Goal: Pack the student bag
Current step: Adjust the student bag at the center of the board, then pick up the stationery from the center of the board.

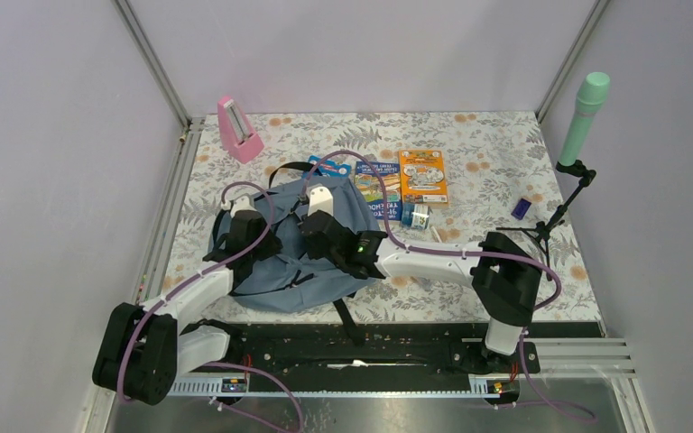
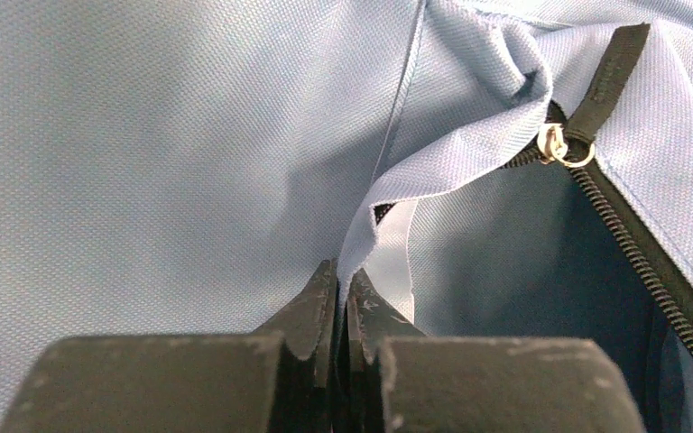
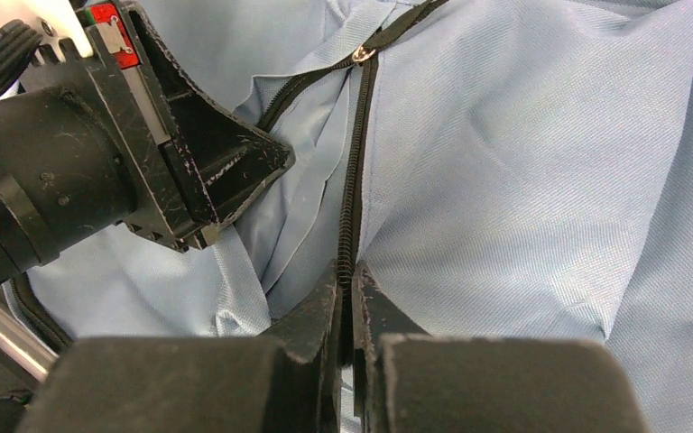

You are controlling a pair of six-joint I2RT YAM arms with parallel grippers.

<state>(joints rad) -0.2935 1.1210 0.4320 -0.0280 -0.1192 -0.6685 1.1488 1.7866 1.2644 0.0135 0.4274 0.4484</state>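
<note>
L claw, R claw pinch student bag fabric

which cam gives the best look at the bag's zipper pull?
Left wrist: the zipper pull of the student bag is close and sharp, ring and black tab clear. Right wrist shows it small near the top edge. Top external: too small to make out.

found the student bag slumped flat on the tabletop, left of centre, soft grey-blue fabric creased, black straps trailing, zipper partly undone over a dark interior.
</note>
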